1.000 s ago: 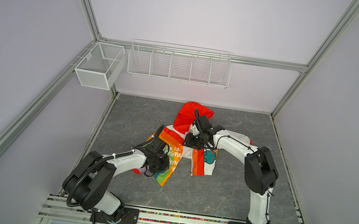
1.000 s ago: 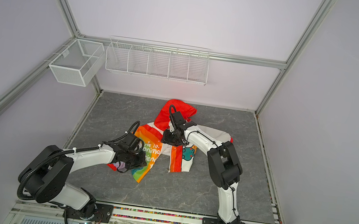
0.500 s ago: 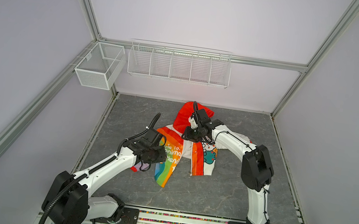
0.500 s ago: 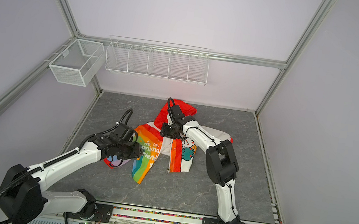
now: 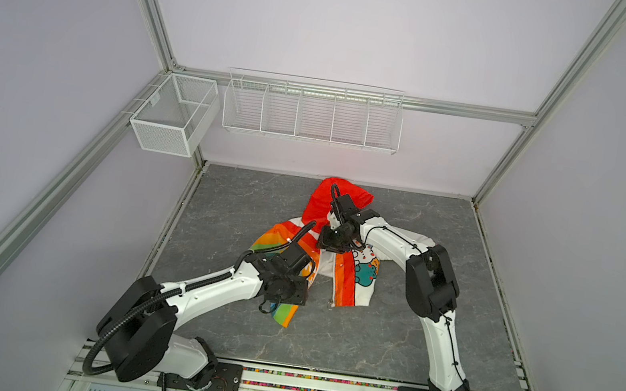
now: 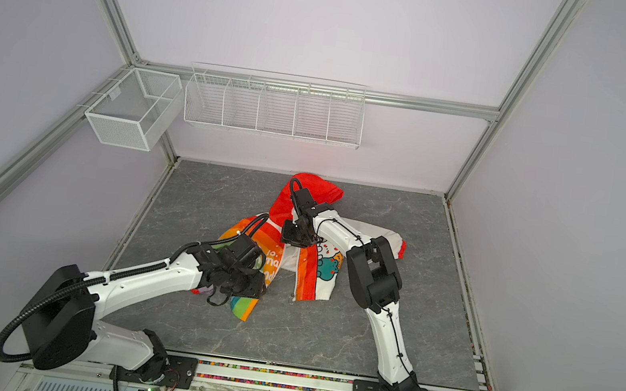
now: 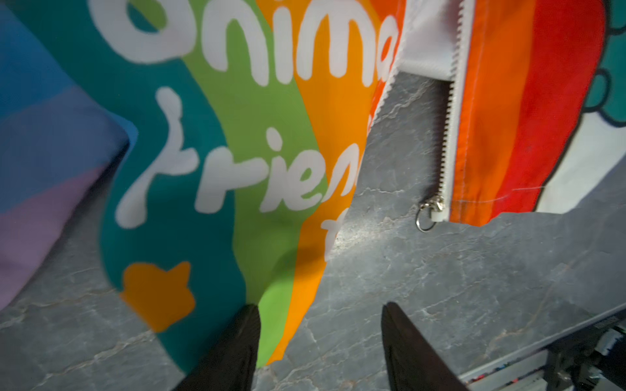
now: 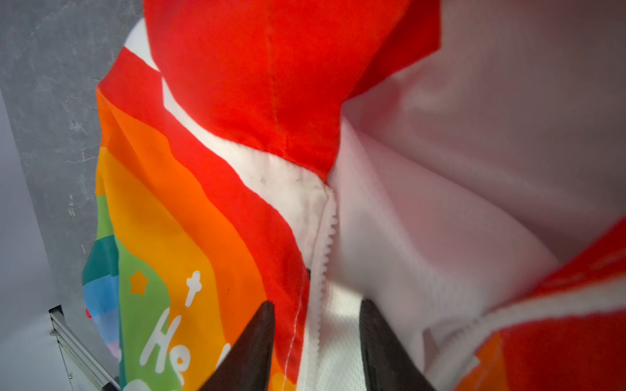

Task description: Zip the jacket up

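The jacket (image 5: 365, 271) (image 6: 327, 268) lies open on the grey floor, red hood toward the back wall. Its rainbow half (image 7: 271, 142) carries white lettering. The white zipper (image 7: 449, 135) on the other front edge ends in a slider with a ring (image 7: 432, 210) (image 5: 330, 303), lying on the floor. My left gripper (image 7: 320, 311) (image 5: 285, 297) is open over the lower corner of the rainbow half and grips nothing. My right gripper (image 8: 316, 311) (image 5: 331, 241) is at the collar below the hood (image 8: 271, 84). Its jaws stand apart astride the zipper edge (image 8: 327, 243).
A white wire rack (image 5: 311, 112) hangs on the back wall. A mesh box (image 5: 171, 116) is fixed at the left corner. The arms' base rail (image 5: 316, 386) runs along the front. Aluminium frame posts stand at the corners.
My left gripper has opened from shut and let go of the rainbow half, then shifted right toward its lower corner. My right gripper has stayed at the collar, moving only slightly.
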{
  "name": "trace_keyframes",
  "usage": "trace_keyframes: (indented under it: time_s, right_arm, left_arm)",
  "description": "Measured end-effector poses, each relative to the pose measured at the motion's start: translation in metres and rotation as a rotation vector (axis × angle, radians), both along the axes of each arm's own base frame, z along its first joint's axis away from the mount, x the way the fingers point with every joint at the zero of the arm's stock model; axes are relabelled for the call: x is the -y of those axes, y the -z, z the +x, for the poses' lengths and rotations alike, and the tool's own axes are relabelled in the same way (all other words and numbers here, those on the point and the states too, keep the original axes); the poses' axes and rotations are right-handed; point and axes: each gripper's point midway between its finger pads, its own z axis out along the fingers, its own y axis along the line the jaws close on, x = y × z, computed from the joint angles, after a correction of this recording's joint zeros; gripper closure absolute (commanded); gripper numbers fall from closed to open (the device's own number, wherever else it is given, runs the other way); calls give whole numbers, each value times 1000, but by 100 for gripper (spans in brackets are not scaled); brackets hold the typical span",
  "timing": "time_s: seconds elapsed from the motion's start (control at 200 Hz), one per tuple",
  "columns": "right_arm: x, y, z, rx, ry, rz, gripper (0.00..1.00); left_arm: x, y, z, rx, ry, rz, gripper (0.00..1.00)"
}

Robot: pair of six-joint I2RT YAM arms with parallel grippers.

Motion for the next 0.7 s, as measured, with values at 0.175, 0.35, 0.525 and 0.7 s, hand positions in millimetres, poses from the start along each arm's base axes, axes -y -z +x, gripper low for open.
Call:
trace_keyframes:
  time_s: [0.175,0.35,0.525,0.7]
  right_arm:
    - [-1,0,1,-1,0,5,64]
    - [-5,-4,1,1,-5,22,73]
    - [-9,-6,1,-5,-11,47,82]
    - [-12,-10,1,-6,-18,69,87]
  left_arm:
    - [-1,26,0,-34,13,63,40]
    - [-3,41,2,-49,10,100,52]
    - [-7,43,4,-35,8,128,84]
    - [-8,31,6,-14,25,133,100]
